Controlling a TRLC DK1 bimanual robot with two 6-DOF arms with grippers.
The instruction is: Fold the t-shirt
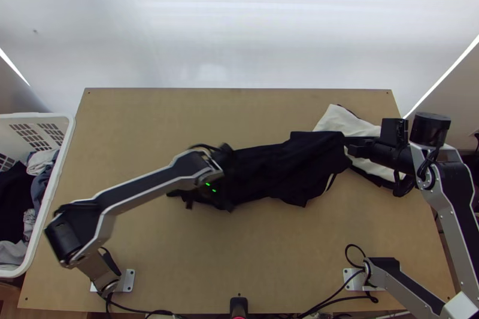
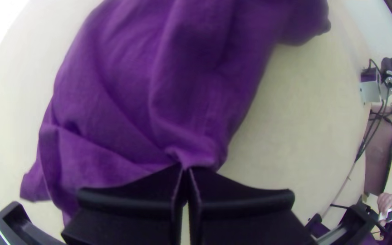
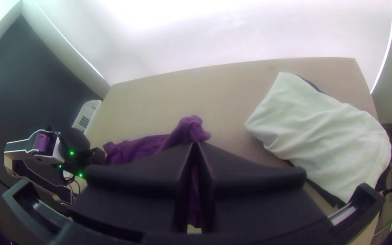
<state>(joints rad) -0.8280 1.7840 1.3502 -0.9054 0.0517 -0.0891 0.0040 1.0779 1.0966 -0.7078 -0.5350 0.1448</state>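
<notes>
The dark t-shirt lies bunched in a long strip across the middle of the table, its right end raised at the right gripper. At the shirt's left end is the left gripper. The left wrist view has the shirt in purple, creased, with the left gripper shut on its edge. In the right wrist view the right gripper is shut on a gathered part of the shirt.
White and dark folded cloth lies at the table's right side, partly beneath the right arm. A white basket holding clothes stands off the table's left edge. Bare wood stretches behind the shirt.
</notes>
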